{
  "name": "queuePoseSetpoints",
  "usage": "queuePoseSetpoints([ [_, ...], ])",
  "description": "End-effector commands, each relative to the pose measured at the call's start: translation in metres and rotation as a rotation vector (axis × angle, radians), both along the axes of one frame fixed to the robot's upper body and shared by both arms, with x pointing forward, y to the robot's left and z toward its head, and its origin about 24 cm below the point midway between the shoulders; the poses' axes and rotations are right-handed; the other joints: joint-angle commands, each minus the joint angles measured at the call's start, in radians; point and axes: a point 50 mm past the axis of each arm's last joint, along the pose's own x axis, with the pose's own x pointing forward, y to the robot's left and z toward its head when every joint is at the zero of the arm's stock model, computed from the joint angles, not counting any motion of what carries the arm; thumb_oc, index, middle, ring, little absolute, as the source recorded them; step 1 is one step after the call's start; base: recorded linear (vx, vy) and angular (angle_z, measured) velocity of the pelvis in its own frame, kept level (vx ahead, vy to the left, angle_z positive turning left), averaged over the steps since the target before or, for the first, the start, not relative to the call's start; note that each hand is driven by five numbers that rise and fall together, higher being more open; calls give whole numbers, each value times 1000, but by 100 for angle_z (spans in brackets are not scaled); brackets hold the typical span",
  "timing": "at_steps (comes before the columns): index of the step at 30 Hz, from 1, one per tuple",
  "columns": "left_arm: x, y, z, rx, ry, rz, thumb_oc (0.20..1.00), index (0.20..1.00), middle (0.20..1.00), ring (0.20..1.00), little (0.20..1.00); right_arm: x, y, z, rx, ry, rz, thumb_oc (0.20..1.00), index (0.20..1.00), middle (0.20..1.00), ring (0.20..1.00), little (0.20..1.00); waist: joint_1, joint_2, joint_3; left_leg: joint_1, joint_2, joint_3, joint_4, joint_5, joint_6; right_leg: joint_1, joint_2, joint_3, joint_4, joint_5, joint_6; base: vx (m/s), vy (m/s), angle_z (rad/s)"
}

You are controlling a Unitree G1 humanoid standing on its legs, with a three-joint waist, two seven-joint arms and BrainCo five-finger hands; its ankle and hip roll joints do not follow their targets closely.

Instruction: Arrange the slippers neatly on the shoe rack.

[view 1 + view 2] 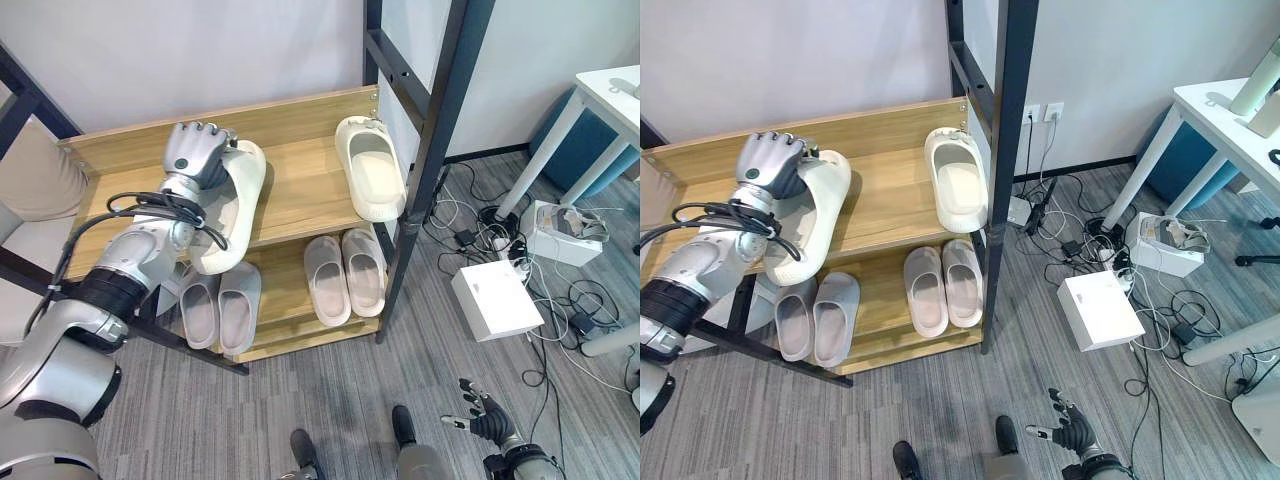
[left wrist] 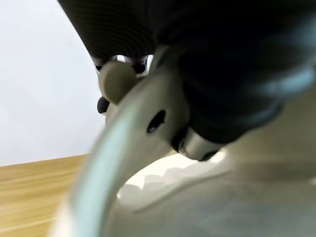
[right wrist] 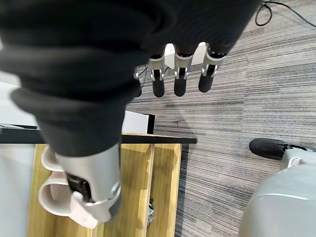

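**Left hand sets a cream slipper on the top shelf**

The right hand (image 1: 487, 418) is low in front of the shoe rack (image 1: 300, 120), well apart from it. Its fingers (image 3: 178, 74) hang straight and relaxed over the grey carpet (image 1: 330, 400) and hold nothing.

Near the middle of the rack's top shelf, the left hand (image 1: 197, 150) has its fingers curled over the far end of a cream slipper (image 1: 232, 205). The slipper lies lengthwise on the shelf, and its near end reaches over the front edge of the rack. At the right end of the same shelf lies a second cream slipper (image 1: 368, 168), well apart from the first, also past the front edge. On the rack's lower shelf stand two grey pairs: one pair (image 1: 220, 305) at the left, another pair (image 1: 345, 272) at the right.

The slipper looks like thick moulded foam, so I judge it light, a little springy and not fragile. Its smooth skin may slip. A hold across the strap or the rim seems safest.
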Motion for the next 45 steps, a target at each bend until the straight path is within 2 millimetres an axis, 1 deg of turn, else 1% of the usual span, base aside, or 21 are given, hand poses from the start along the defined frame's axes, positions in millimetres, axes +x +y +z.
queuePoseSetpoints([
  [1, 15, 11, 34, -3, -75, 110, 200, 200, 200, 200, 200, 14, -9, 15, -14, -84, -12, 1000, 1000, 1000, 1000, 1000, -23, -1, -19, 103, -18, -29, 1, -105, -18, 38, -12, -2, 1, -46, 61, -18, -55, -2],
  [7, 28, 13, 28, 12, 2, 173, 200, 200, 200, 200, 200, 12, -16, 17, -29, -81, -33, 1000, 1000, 1000, 1000, 1000, -57, 9, -19, 111, -11, -4, 1, -102, -21, 29, -3, 20, 1, -42, 59, -12, -35, -4],
  [9, 31, 10, 27, 14, 20, 181, 200, 200, 200, 200, 200, 11, -21, 18, -42, -79, -43, 1000, 1000, 1000, 1000, 1000, -72, 13, -17, 111, -9, 6, 1, -102, -22, 24, -2, 29, 1, -40, 57, -16, -21, -19],
  [11, 34, 10, 27, 14, 32, 195, 200, 200, 200, 200, 200, 10, -25, 19, -54, -79, -51, 1000, 1000, 1000, 1000, 1000, -86, 16, -16, 111, -8, 16, 1, -102, -23, 16, 2, 40, 1, -39, 56, -5, -11, -10],
  [12, 34, 9, 27, 14, 32, 195, 200, 200, 200, 200, 200, 10, -25, 19, -54, -79, -51, 1000, 1000, 1000, 1000, 1000, -85, 16, -16, 111, -8, 17, 1, -102, -23, 16, 2, 40, 1, -39, 56, 1, -14, -6],
  [13, 36, 9, 28, 0, 40, 205, 200, 200, 200, 200, 200, 9, -29, 20, -59, -82, -63, 1000, 1000, 1000, 1000, 1000, -98, 19, -15, 112, -6, 25, 1, -102, -24, 11, 4, 46, 1, -38, 56, 5, -12, -7],
  [16, 38, 8, 27, -18, 48, 216, 200, 200, 200, 200, 200, 7, -34, 21, -65, -81, -83, 1000, 1000, 1000, 1000, 1000, -117, 21, -11, 111, -5, 39, 1, -103, -24, -3, 8, 63, 1, -34, 55, 9, -7, -19],
  [22, 39, 11, 29, -35, 54, 239, 200, 200, 200, 200, 200, 6, -39, 23, -73, -82, -100, 1000, 1000, 1000, 1000, 1000, -137, 21, -9, 100, -1, 62, 1, -103, -25, -32, 14, 89, 1, -24, 55, 4, -8, -17],
  [26, 40, 15, 24, -54, 79, 267, 200, 200, 200, 200, 200, 9, -40, 24, -73, -89, -97, 1000, 1000, 1000, 1000, 1000, -144, 18, -6, 89, 1, 64, 1, -100, -26, -48, 15, 95, 1, -19, 54, 7, -12, -13],
  [28, 41, 14, 27, -59, 81, 274, 200, 200, 200, 200, 200, 9, -40, 24, -70, -90, -100, 1000, 1000, 1000, 1000, 1000, -147, 18, -4, 82, 3, 63, 1, -98, -27, -55, 15, 95, 1, -17, 54, -1, -4, -2],
  [29, 42, 14, 29, -61, 77, 277, 551, 551, 551, 551, 551, 9, -40, 24, -67, -90, -105, 1000, 1000, 1000, 1000, 1000, -148, 17, -5, 77, 3, 62, 1, -97, -27, -58, 15, 94, 1, -16, 54, 0, 0, 0],
  [30, 42, 14, 30, -71, 74, 282, 1000, 1000, 1000, 1000, 1000, 9, -41, 24, -68, -89, -106, 1000, 1000, 1000, 1000, 1000, -150, 14, -4, 72, 3, 62, 1, -95, -28, -62, 16, 93, 1, -15, 53, 0, 0, 0],
  [32, 43, 14, 33, -117, 63, 278, 1000, 1000, 1000, 1000, 1000, 9, -40, 24, -63, -92, -105, 1000, 1000, 1000, 1000, 1000, -152, 8, -3, 62, 5, 56, 1, -92, -29, -71, 17, 91, 1, -13, 53, 0, 0, 0],
  [34, 42, 16, 43, -164, 26, 282, 1000, 1000, 1000, 1000, 1000, 9, -38, 24, -58, -90, -97, 1000, 1000, 1000, 1000, 1000, -149, 4, 0, 53, 6, 53, 1, -91, -30, -78, 19, 89, 1, -12, 53, 0, 0, 0],
  [37, 42, 16, 45, -175, 7, 286, 1000, 1000, 1000, 1000, 1000, 8, -35, 23, -46, -88, -92, 1000, 1000, 1000, 1000, 1000, -143, 2, -4, 47, 8, 51, 1, -87, -30, -82, 19, 87, 1, -11, 52, 0, 0, 0],
  [38, 42, 13, 47, -182, -6, 277, 1000, 1000, 1000, 1000, 1000, 7, -33, 22, -42, -85, -88, 1000, 1000, 1000, 1000, 1000, -139, 1, -4, 50, 8, 48, 1, -88, -30, -76, 19, 83, 1, -13, 52, 0, 0, 0],
  [41, 43, 9, 43, -204, -2, 268, 1000, 1000, 1000, 1000, 1000, 6, -30, 21, -35, -79, -76, 1000, 1000, 1000, 1000, 1000, -129, 0, -5, 59, 7, 41, 1, -90, -30, -64, 20, 78, 1, -19, 50, 23, -7, 1],
  [42, 44, 3, 43, -227, -2, 244, 1000, 1000, 1000, 1000, 1000, 5, -30, 21, -34, -79, -73, 1000, 1000, 1000, 1000, 1000, -121, 1, -5, 65, 7, 34, 1, -90, -31, -51, 19, 70, 1, -24, 48, 0, 0, 0],
  [43, 44, 3, 43, -227, -2, 243, 1000, 1000, 1000, 1000, 1000, 5, -30, 21, -34, -78, -73, 1000, 1000, 1000, 1000, 1000, -122, 1, -4, 66, 7, 33, 1, -91, -31, -50, 19, 69, 1, -25, 48, 27, -20, 6],
  [45, 44, -3, 46, -232, -12, 207, 1000, 1000, 1000, 1000, 1000, 4, -29, 21, -27, -75, -73, 1000, 1000, 1000, 1000, 1000, -112, 2, -5, 71, 6, 23, 1, -91, -31, -37, 18, 59, 1, -31, 47, 21, -24, 13],
])
